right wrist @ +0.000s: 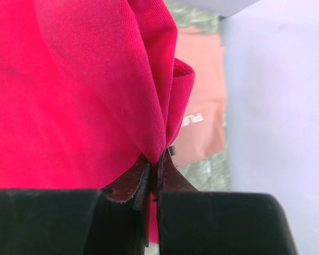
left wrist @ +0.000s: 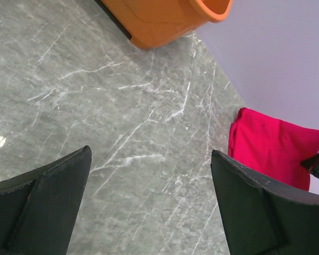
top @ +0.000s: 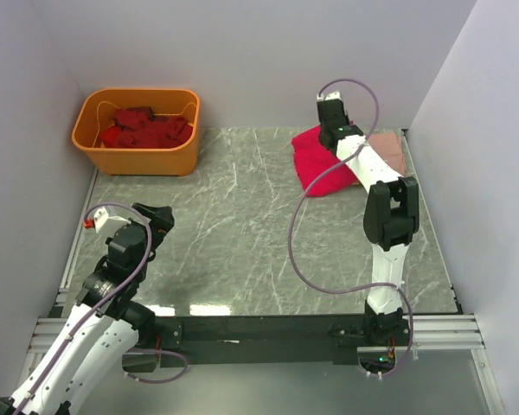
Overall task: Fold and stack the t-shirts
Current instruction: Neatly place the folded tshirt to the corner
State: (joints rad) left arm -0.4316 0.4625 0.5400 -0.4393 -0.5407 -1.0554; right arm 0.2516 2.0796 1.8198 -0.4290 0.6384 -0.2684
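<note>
**Right gripper.** The right gripper (right wrist: pixel 156 166) is at the upper right of the overhead view, over the far end of the table (top: pixel 242 233). Its jaws are closed tight on a gathered fold of the crimson-pink t-shirt (top: pixel 316 164). In the right wrist view the cloth rises from the pinch point and fills the left and centre of the frame.

**Left gripper.** The left gripper (left wrist: pixel 151 175) is at the lower left of the overhead view, above bare table. Its fingers (left wrist: pixel 48 202) stand wide apart and hold nothing.

**Task items.**
- The crimson-pink t-shirt hangs from the right gripper over the upper right of the table, close to the back wall.
- The salmon-pink t-shirt (top: pixel 389 151) lies flat just to the right of it, partly hidden by the right arm. A small printed graphic (right wrist: pixel 194 119) shows on it in the right wrist view. Whether the crimson cloth overlaps it cannot be determined.
- The dark red t-shirts (top: pixel 147 130) lie heaped inside the orange tub (top: pixel 138 160) at the upper left of the table.
</note>
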